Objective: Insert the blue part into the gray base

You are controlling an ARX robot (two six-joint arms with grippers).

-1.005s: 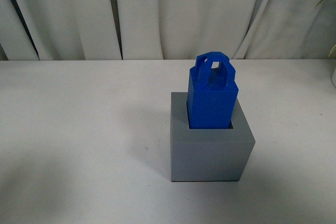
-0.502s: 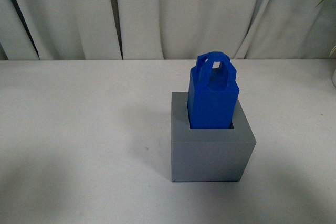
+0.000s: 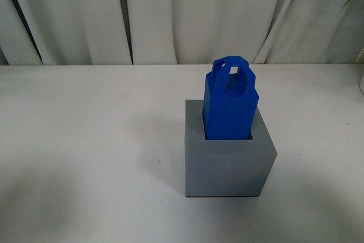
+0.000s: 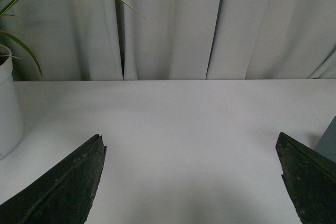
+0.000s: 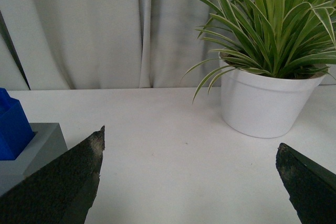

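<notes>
Okay, front view: the blue part (image 3: 230, 106) stands upright in the square recess of the gray base (image 3: 227, 160), lower end down in the hole, most of its body and the loop handles on top sticking out above the rim. A thin dark gap shows along the right side of the recess. The base sits on the white desk (image 3: 85, 152), right of centre, white curtains (image 3: 199, 15) behind. Neither of my arms shows here.

Left wrist view: my left tool (image 4: 191, 182) is spread wide, the two dark fingers (image 4: 63, 190) at opposite edges of the picture with bare desk between, holding nothing. A gray corner of the base (image 4: 328, 142) peeks in beside one finger. A white pot (image 4: 8, 108) with thin green leaves stands off to the other side, curtains beyond.

Right wrist view: my right tool (image 5: 189, 182) is also wide apart, empty, bare desk between the fingers (image 5: 58, 187). Just behind one finger the base (image 5: 34, 148) shows with the blue part (image 5: 13, 127) in it. A striped-leaf plant (image 5: 268, 30) in a white pot (image 5: 262, 103) stands well apart near the curtains.
</notes>
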